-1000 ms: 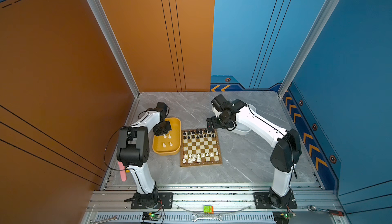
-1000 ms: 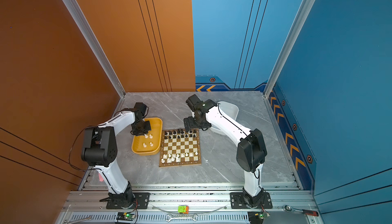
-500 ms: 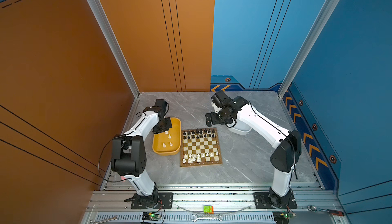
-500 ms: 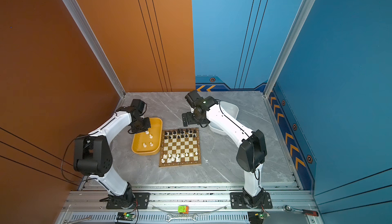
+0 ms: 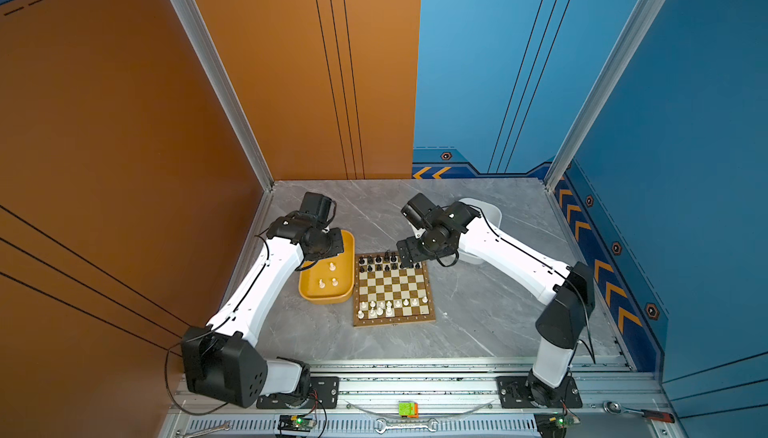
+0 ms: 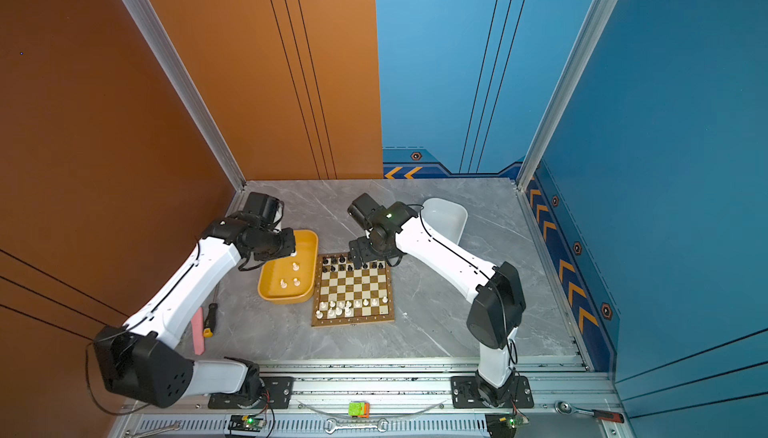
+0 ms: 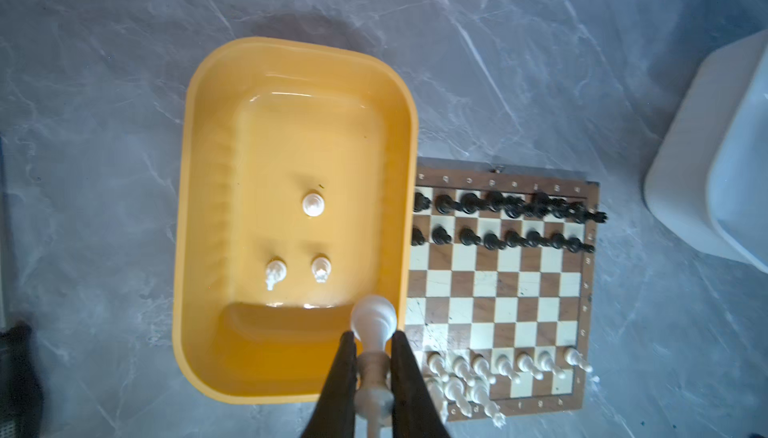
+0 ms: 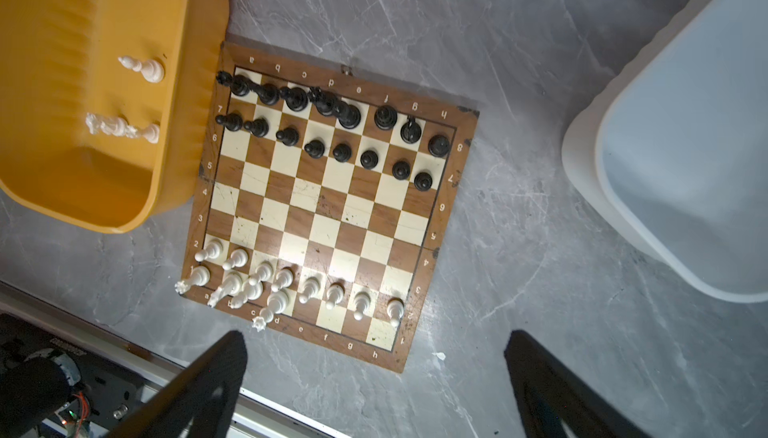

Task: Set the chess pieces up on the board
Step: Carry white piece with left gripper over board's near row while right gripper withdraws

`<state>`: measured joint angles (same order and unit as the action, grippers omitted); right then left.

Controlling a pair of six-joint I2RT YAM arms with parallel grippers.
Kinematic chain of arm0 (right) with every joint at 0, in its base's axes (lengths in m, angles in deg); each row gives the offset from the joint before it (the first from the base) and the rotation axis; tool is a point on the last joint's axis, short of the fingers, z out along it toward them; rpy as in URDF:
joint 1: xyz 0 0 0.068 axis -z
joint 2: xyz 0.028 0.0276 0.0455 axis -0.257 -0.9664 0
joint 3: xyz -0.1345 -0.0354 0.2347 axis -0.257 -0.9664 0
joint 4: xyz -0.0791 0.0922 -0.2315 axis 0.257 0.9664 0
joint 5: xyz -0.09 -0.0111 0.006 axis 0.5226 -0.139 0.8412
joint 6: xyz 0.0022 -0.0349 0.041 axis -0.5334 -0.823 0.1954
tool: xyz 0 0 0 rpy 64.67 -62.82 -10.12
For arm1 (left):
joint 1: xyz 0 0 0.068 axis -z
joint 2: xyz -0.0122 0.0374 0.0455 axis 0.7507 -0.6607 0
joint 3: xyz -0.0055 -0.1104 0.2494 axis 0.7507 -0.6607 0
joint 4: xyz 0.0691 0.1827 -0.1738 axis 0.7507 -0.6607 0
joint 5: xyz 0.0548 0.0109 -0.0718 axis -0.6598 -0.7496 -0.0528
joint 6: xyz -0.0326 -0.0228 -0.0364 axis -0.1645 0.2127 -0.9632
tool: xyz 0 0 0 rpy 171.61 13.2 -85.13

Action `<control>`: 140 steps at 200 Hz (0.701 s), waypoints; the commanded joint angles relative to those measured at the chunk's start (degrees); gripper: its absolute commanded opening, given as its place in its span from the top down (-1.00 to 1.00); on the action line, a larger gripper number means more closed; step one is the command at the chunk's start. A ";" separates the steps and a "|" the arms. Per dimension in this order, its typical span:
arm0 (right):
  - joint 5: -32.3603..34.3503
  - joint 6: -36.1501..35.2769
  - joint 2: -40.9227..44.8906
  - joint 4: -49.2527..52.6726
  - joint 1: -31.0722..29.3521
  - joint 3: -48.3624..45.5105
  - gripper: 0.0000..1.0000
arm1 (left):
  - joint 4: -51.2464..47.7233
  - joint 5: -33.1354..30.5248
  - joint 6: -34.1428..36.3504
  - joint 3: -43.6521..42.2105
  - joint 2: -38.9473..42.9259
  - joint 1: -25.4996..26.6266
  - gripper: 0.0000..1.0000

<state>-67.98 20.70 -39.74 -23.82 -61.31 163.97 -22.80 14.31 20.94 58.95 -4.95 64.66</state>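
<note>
The board (image 5: 392, 286) (image 8: 328, 207) lies mid-table, with black chess pieces (image 5: 386, 263) filling its two far rows and white chess pieces (image 5: 388, 307) (image 8: 282, 280) on its two near rows, crowded toward the left. Three white pieces (image 7: 313, 204) stand in the yellow tub (image 5: 326, 297) (image 7: 191, 207). My left gripper (image 7: 372, 336) (image 5: 332, 249) hangs over the tub's far end, shut on a cream-white piece (image 7: 373, 317). High over the board's far edge, my right gripper (image 8: 376, 342) (image 5: 409, 255) stands wide open and holds nothing.
An empty white tub (image 5: 486, 211) (image 8: 685, 145) sits at the back right, behind my right arm. A screwdriver (image 6: 210, 319) and a pink strip (image 6: 197, 332) lie by the left wall. A wrench (image 5: 405, 425) and a ratchet (image 5: 636, 413) rest on the front rail.
The left arm's elbow has sunk low toward the near left while its gripper stays over the yellow tub's far end. The right gripper has shifted slightly above the board's far edge.
</note>
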 commanded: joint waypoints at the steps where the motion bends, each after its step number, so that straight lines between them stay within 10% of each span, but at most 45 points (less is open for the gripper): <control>1: 2.00 1.27 5.85 -0.51 -0.28 -4.43 -1.00 | -2.35 -3.62 -5.24 -1.88 2.15 6.03 0.86; 140: 0.35 5.12 40.52 3.07 2.65 -32.98 -0.99 | 1.33 -20.33 -25.28 -6.34 -4.15 42.33 0.94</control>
<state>-67.28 24.87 -1.29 -23.49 -58.75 132.32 -22.47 -1.69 -0.98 53.42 -6.98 103.83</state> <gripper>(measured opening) 0.995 0.147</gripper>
